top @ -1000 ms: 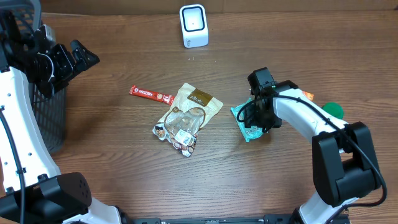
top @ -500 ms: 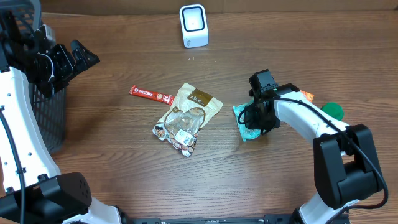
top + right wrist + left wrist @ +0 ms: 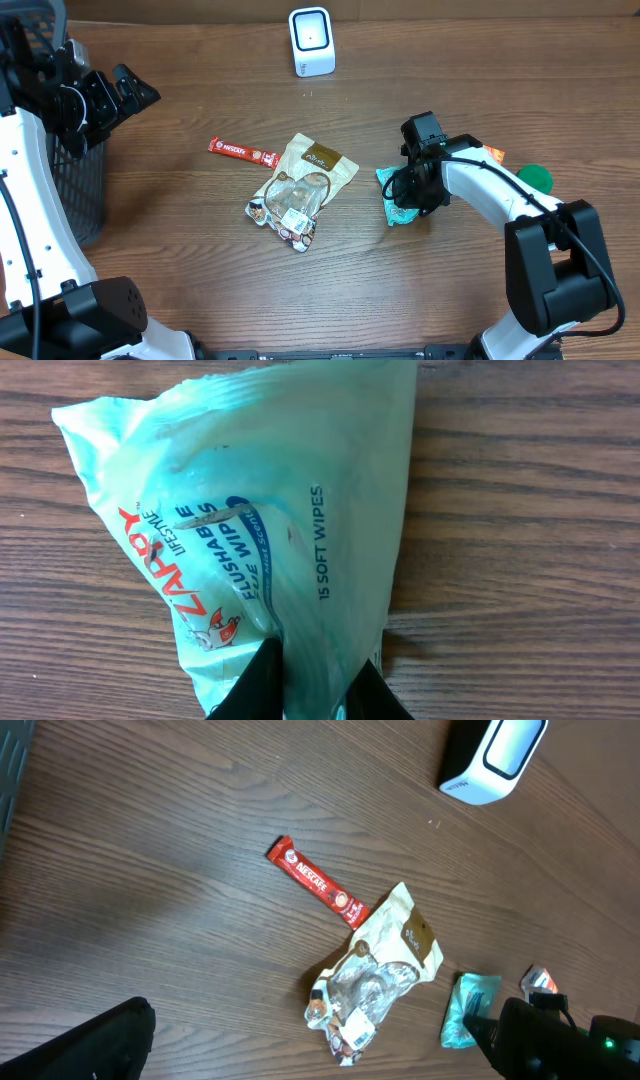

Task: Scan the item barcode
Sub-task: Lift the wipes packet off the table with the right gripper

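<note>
Right of centre, the right gripper (image 3: 410,192) has just clenched on the wipes pack (image 3: 392,207), nudging it slightly. Lifting it toward the scanner (image 3: 311,40) seems next. The left gripper (image 3: 133,88), at upper left, hangs released.

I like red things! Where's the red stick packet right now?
In the overhead view the red stick packet lies on the table left of the middle, its right end beside the tan pouch, with the white scanner farther back.

White scanner (image 3: 495,760), red stick (image 3: 318,880), tan pouch (image 3: 378,965)
</note>
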